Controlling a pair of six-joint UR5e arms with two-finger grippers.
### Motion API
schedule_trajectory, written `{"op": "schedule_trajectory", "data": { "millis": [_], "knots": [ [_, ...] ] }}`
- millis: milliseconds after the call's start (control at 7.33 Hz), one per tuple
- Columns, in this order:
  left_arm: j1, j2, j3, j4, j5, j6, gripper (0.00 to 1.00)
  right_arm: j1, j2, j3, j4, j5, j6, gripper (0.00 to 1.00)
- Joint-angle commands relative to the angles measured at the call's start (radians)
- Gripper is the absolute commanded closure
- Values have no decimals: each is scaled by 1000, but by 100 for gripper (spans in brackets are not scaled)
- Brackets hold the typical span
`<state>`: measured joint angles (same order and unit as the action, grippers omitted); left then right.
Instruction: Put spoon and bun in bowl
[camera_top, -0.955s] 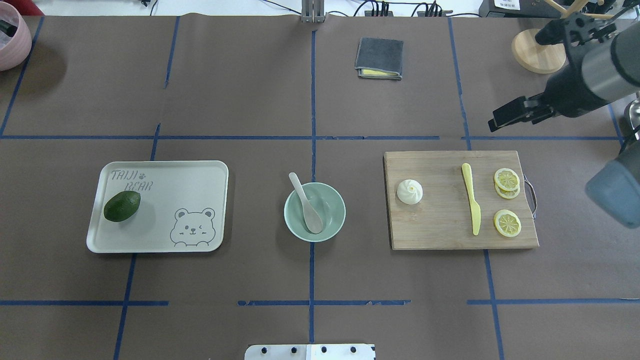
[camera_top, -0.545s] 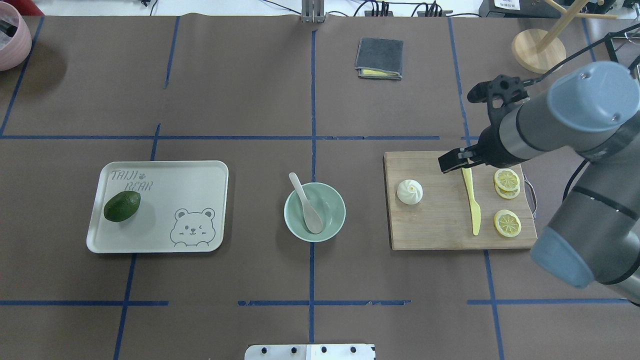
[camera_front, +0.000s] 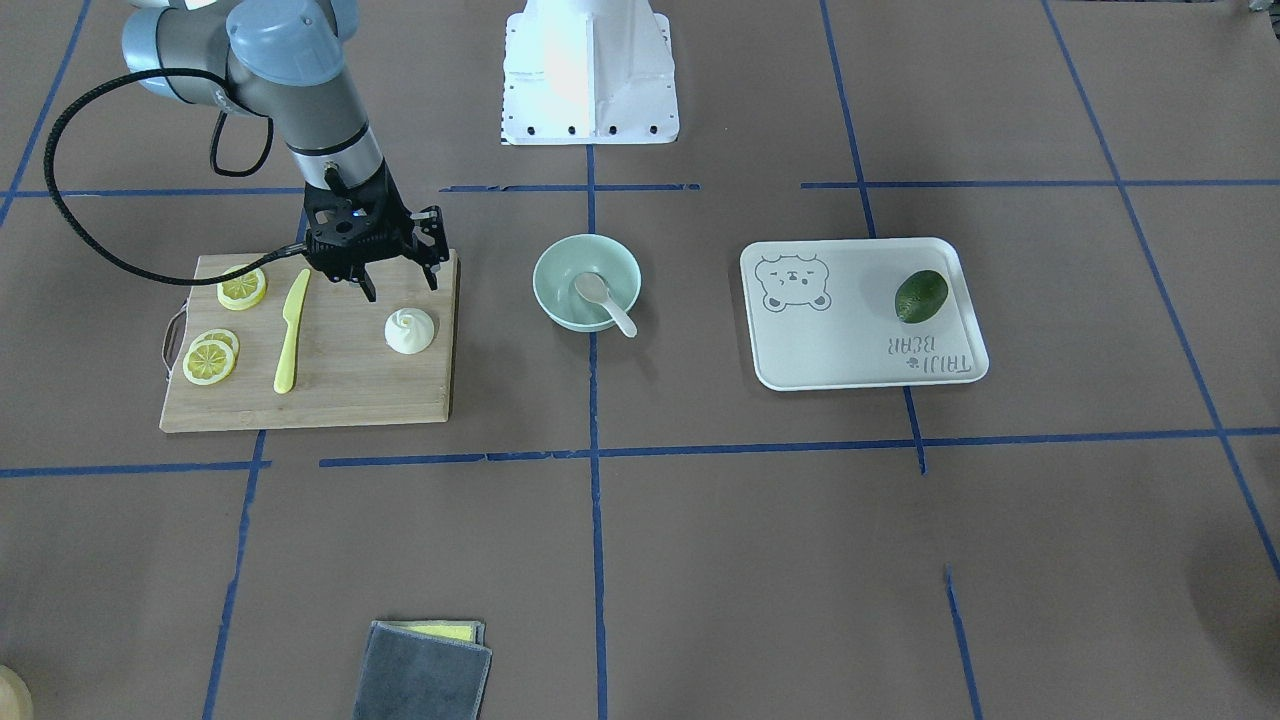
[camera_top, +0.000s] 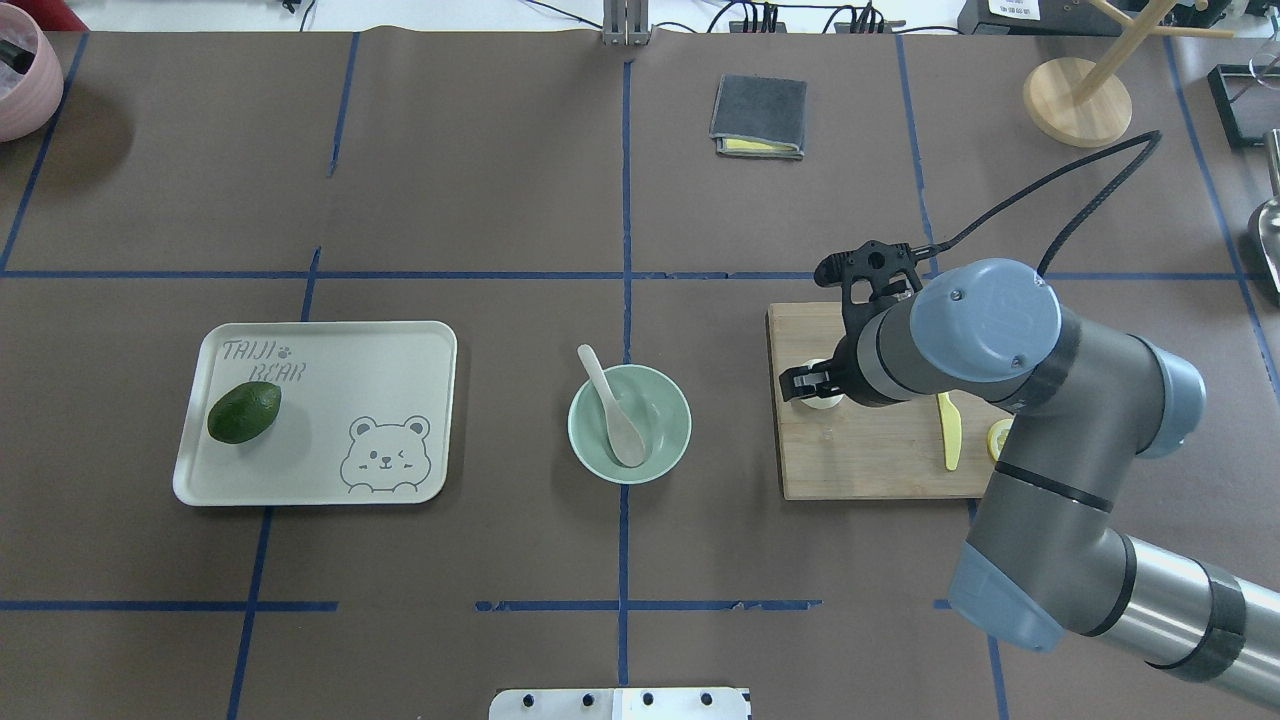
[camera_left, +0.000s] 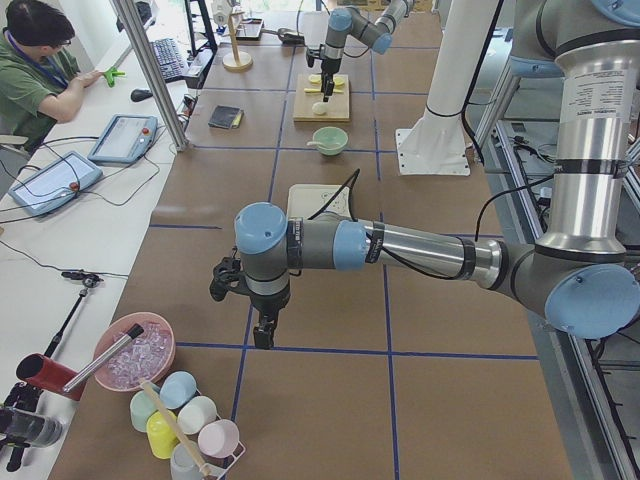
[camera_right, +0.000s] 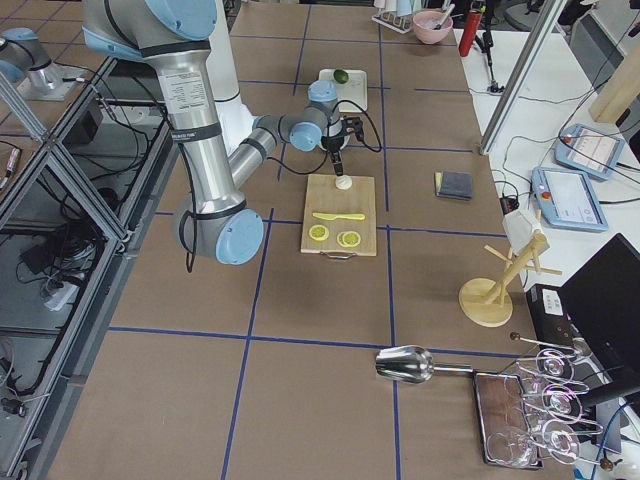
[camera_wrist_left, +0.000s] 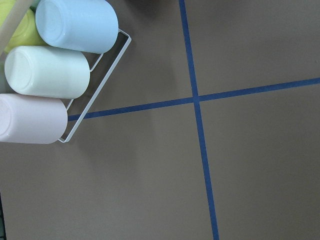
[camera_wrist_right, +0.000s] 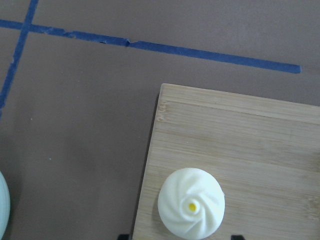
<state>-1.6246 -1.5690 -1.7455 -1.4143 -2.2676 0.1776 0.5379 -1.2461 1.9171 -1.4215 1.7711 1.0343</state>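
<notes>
We see the right gripper (camera_front: 400, 290) hanging over the cutting board (camera_front: 340, 385) with its jaws spread wide and nothing between them. The bun (camera_front: 410, 331) sits upright on the board right under it. From the right wrist camera, the bun (camera_wrist_right: 191, 208) lies between the two dark fingertips (camera_wrist_right: 123, 236) at the bottom edge, close to the board's corner, and is apart from both.

The bowl (camera_front: 540, 270) stands on the table off the board, well apart from this gripper on its robot-left side. The spoon (camera_front: 605, 300) lies in the bowl, scoop down on the bottom, with its handle leaning over the rim on the side away from the robot. On the gripper's other side, on the same board, lie a yellow knife (camera_front: 290, 330) and lemon slices (camera_front: 210, 360).

The left gripper (camera_left: 263, 343) hangs far off at the table's end, near a rack of cups (camera_wrist_left: 47, 72). We cannot tell whether its jaws are apart or together.
</notes>
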Motion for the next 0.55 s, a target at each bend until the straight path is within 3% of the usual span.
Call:
{"op": "schedule_trajectory", "data": {
  "millis": [0,409],
  "knots": [
    [0,1,-5,0,-3,3,0,-15,8,-35,1,-35,-6,47],
    [0,1,-6,0,-3,3,0,-15,10,-64,3,-55,-11,50]
  ]
}}
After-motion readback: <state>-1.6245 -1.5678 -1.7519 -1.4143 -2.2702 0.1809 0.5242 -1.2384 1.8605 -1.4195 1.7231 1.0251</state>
